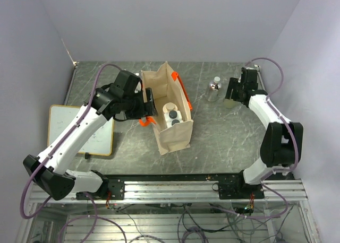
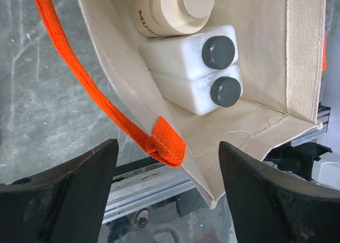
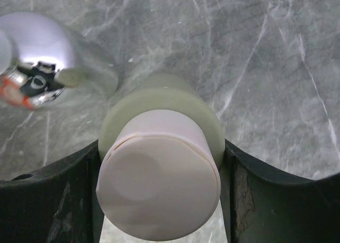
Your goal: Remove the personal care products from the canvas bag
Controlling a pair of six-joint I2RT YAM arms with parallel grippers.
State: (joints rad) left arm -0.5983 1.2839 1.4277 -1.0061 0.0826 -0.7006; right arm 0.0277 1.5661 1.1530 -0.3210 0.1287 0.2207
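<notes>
The canvas bag stands open mid-table, with orange handles. Inside it stand two white squarish bottles with dark caps and a cream bottle; they also show in the top view. My left gripper is open and empty, with its jaws on either side of the bag's left wall near the handle stitching. My right gripper is shut on a pale green bottle with a pinkish-white cap at the table's back right. A silver round bottle with a white cap stands just left of it.
A flat whiteboard lies at the left, under the left arm. The aluminium rail runs along the near edge. Walls close in at the back and on both sides.
</notes>
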